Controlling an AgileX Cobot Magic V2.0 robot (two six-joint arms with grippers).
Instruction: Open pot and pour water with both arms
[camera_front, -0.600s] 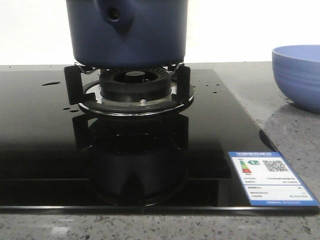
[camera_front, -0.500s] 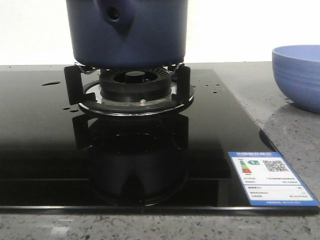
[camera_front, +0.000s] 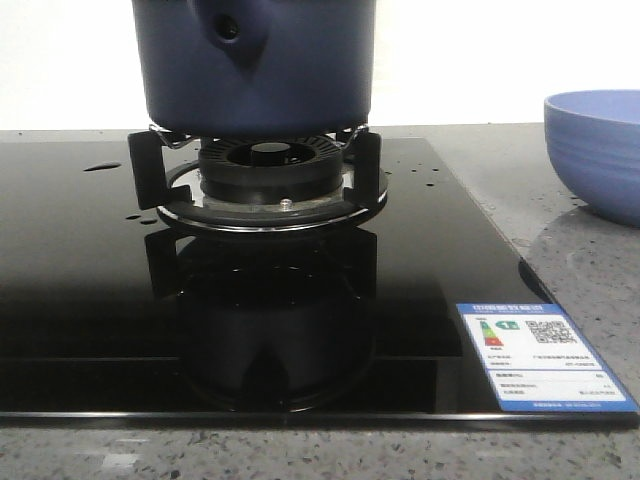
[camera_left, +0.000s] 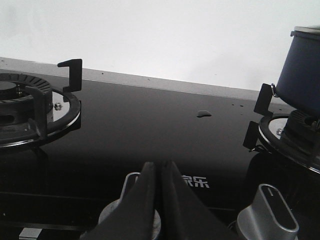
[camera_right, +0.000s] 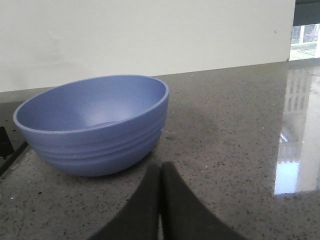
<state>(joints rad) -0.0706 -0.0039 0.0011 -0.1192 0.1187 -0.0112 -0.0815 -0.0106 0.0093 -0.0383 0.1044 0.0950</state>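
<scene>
The dark navy pot (camera_front: 255, 62) stands on the burner grate (camera_front: 262, 180) of the black glass hob, its side stub with a round hole facing me; its top is cut off by the view. It also shows in the left wrist view (camera_left: 301, 75). Small glossy drops and a small puddle of water (camera_front: 102, 166) lie on the hob left of the pot, also seen in the left wrist view (camera_left: 203, 113). My left gripper (camera_left: 158, 165) is shut and empty over the hob's front knobs. My right gripper (camera_right: 160, 167) is shut and empty on the stone counter, just in front of the periwinkle bowl.
A periwinkle ribbed bowl (camera_right: 95, 122) stands on the grey stone counter right of the hob, also in the front view (camera_front: 597, 150). A second burner (camera_left: 30, 107) sits to the left. Two silver knobs (camera_left: 267, 212) line the hob's front. An energy label (camera_front: 540, 355) is stuck at the hob's front right.
</scene>
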